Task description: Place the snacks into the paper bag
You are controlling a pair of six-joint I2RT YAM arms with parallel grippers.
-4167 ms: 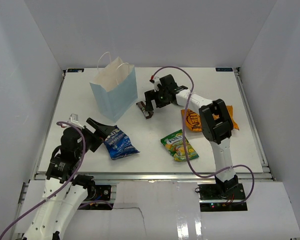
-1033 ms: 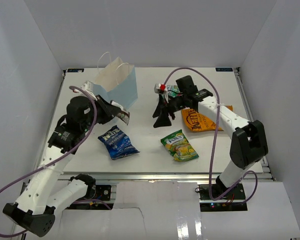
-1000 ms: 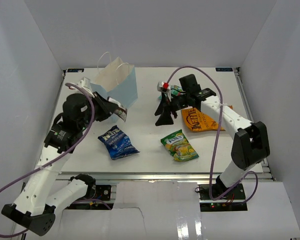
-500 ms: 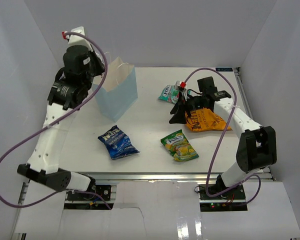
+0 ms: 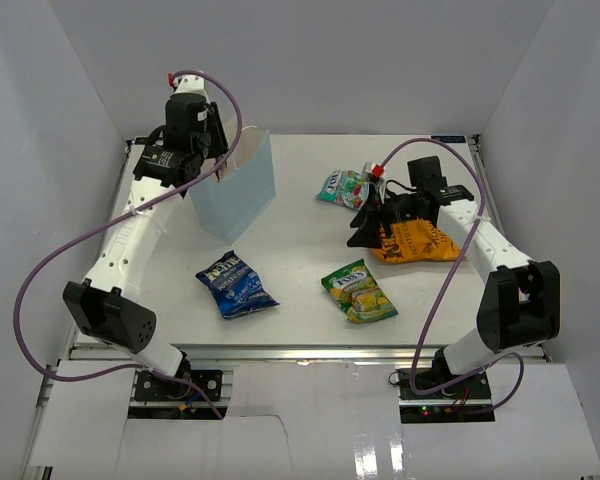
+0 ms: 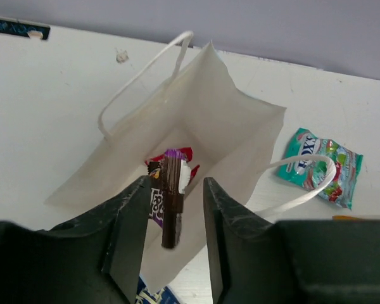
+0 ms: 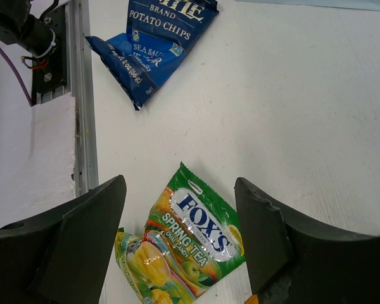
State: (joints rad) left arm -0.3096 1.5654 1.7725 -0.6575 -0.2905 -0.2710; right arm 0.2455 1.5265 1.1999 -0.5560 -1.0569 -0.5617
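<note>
Now the left gripper (image 6: 176, 183) hovers right over the mouth of the upright pale blue paper bag (image 6: 228, 126). Its jaws stand wider than the small dark brown bar (image 6: 171, 218) in the gap. There's daylight on one side, so the bar looks loose rather than pinched, pointing end-down at the white interior.

Over to the right gripper (image 7: 178, 190): it's spread wide and empty above the flat green-yellow candy bag (image 7: 190, 240), with the blue crisp bag (image 7: 158, 38) beyond it. The large orange crisp bag (image 5: 415, 240) and the small teal bag (image 5: 340, 187) also lie on the white table (image 5: 300, 230).

My read is that they're all light, crinkly, slick film. The crisp bags are puffed and easily crushed, so pinch a sealed end seam, not the belly. That paper bag could tip if nudged.
</note>
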